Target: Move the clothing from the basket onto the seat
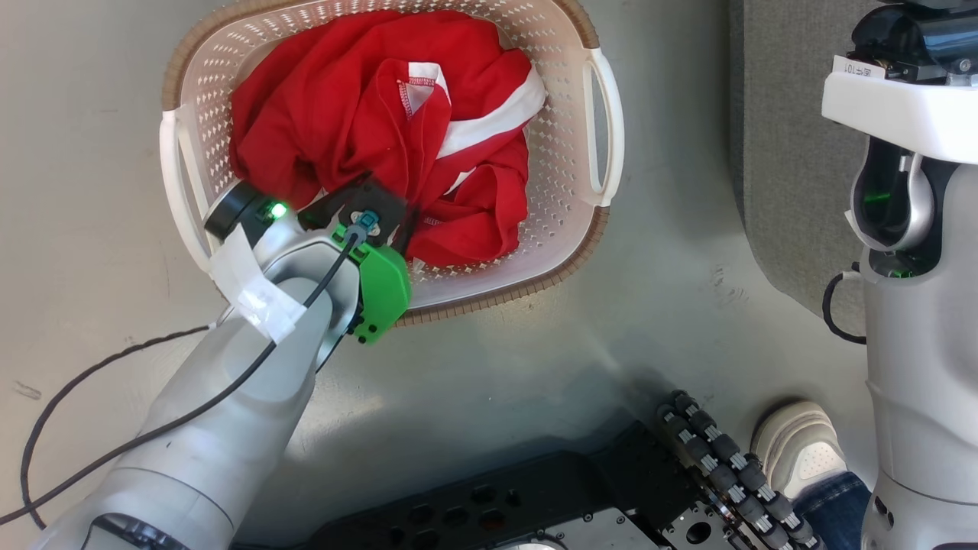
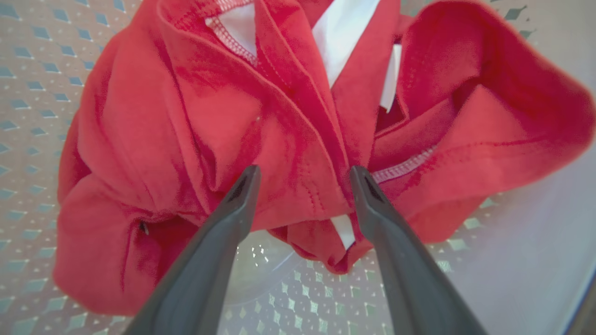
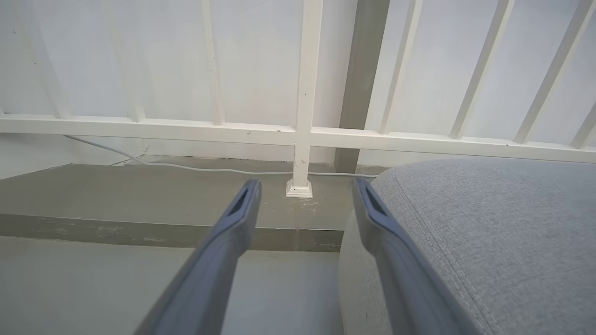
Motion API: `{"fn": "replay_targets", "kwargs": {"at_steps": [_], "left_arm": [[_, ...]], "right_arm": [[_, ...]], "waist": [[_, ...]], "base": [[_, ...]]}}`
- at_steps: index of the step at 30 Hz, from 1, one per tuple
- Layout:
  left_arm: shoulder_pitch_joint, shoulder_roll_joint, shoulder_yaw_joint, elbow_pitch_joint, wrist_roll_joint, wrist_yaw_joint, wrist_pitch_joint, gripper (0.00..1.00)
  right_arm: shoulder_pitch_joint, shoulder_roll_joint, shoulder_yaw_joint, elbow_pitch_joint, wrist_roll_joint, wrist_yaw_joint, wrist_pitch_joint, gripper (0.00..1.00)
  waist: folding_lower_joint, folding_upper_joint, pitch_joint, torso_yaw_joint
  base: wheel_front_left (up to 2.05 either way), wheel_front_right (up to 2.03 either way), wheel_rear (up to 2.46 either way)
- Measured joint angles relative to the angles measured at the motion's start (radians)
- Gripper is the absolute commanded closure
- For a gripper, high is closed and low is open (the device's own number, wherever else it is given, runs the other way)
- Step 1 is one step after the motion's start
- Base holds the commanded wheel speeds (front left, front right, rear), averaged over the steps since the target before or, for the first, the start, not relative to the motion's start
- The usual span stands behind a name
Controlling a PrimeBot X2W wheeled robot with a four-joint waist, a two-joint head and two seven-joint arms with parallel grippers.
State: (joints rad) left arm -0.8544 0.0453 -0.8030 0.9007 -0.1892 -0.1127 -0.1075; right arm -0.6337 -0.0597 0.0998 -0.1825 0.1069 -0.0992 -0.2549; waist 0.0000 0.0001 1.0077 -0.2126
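Note:
The cream basket stands on the floor and holds the crumpled red clothing with its white stripes. My left arm reaches into the basket's near left side. In the left wrist view my left gripper is open right at the clothing, and a red fold lies between its two dark fingers without being pinched. The basket floor shows below the cloth. My right gripper is open and empty in the air, beside the rounded edge of the grey seat. The seat lies right of the basket.
A person's pale shoe stands at the lower right beside my black base. A black cable trails over the grey floor on the left. Beyond the seat are a low step and a white railing.

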Motion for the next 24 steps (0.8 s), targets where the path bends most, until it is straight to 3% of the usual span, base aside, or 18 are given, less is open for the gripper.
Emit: {"fn": "replay_targets", "kwargs": {"at_steps": [9,15,22,23,24], "left_arm": [[-0.017,0.0,-0.07,-0.039,-0.037,0.003,-0.021,0.0],[-0.051,0.0,-0.072,0.001,-0.035,0.067,-0.021,0.0],[-0.054,0.0,-0.078,0.03,-0.048,0.086,-0.016,0.0],[-0.054,0.0,-0.081,0.031,-0.053,0.086,-0.016,0.45],[-0.054,0.0,-0.085,0.032,-0.056,0.086,-0.015,0.69]], "right_arm": [[0.0,0.001,0.007,0.002,-0.002,-0.007,0.0,0.0],[0.001,0.002,0.007,0.002,-0.008,-0.009,0.0,0.0],[0.003,0.002,0.008,0.003,-0.011,-0.01,0.0,0.0],[0.003,0.002,0.009,0.003,-0.011,-0.01,0.0,0.0],[0.004,0.002,0.01,0.003,-0.011,-0.01,0.0,0.0]], "waist": [[0.0,0.0,0.001,-0.003],[0.0,0.0,-0.002,-0.002],[0.0,0.0,-0.004,0.0],[0.0,0.0,-0.004,-0.001],[0.0,0.0,-0.005,-0.001]], "base": [[0.0,0.0,0.0],[0.0,0.0,0.0],[0.0,0.0,0.0],[0.0,0.0,0.0],[0.0,0.0,0.0]]}}
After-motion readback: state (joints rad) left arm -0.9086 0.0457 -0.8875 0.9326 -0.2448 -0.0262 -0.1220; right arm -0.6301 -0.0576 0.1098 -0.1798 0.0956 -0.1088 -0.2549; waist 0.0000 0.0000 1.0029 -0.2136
